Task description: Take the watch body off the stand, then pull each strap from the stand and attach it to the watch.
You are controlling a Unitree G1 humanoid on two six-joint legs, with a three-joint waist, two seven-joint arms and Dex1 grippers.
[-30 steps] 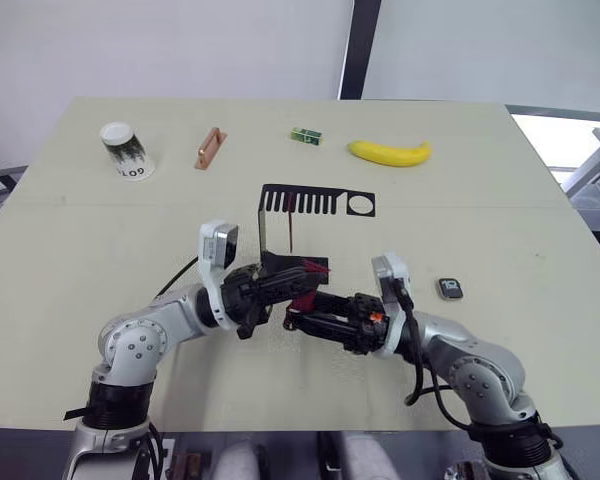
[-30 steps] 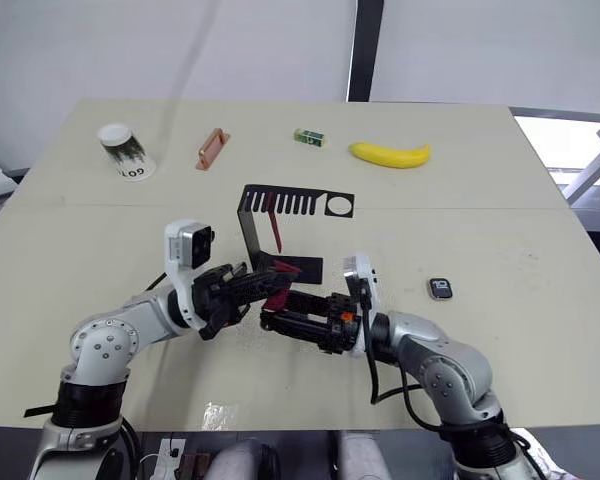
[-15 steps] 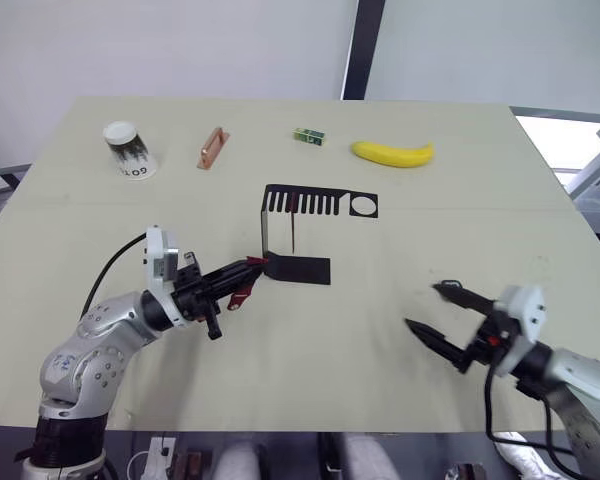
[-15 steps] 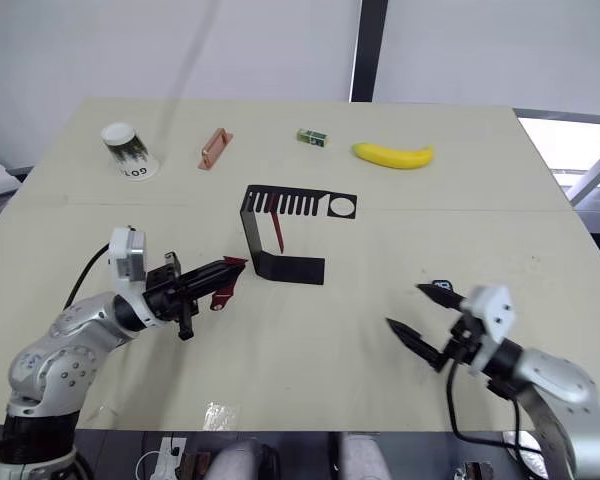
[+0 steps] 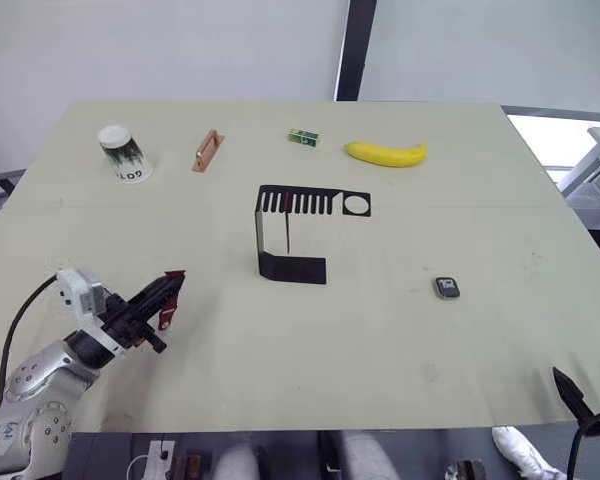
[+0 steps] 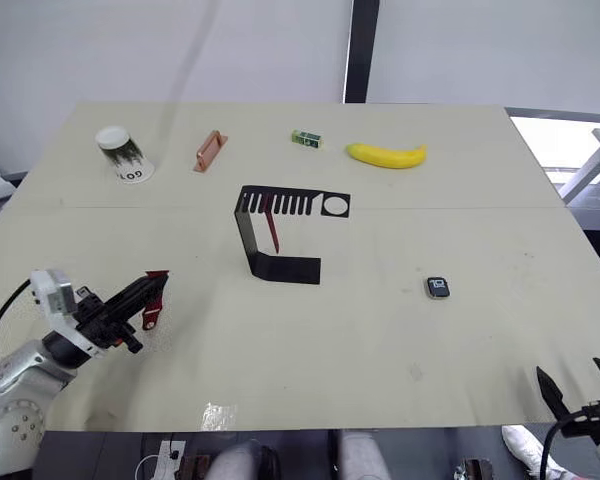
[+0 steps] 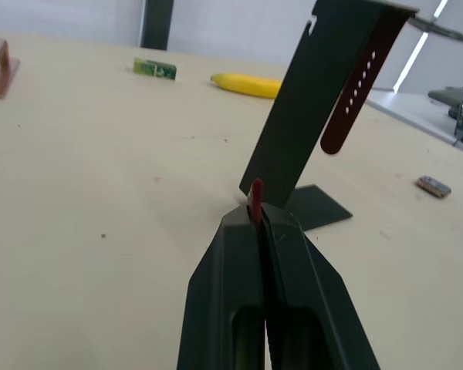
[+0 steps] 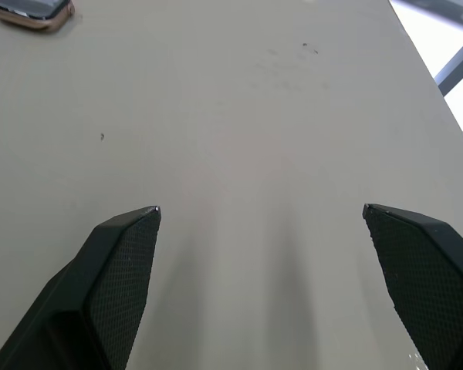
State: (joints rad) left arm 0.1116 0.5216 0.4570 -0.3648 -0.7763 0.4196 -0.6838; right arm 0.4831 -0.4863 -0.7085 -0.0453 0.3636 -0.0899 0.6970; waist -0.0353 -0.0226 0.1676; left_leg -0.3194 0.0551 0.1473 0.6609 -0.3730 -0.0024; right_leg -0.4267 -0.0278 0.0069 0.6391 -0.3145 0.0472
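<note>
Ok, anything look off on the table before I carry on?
Nothing spilled or broken. The paper cup stands at the far left. The watch body lies loose on the table, well apart from the stand, where one strap hangs; the left gripper is shut on the other strap.

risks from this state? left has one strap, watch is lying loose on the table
1. The left gripper pinches its strap by one end only; the free end dangles and could slip or twist before attachment.
2. The watch body lies unsecured on the table, far from that strap; the open right gripper may push it rather than grasp it.
3. The second strap hangs on the stand; pulling it could tip the stand.
</note>
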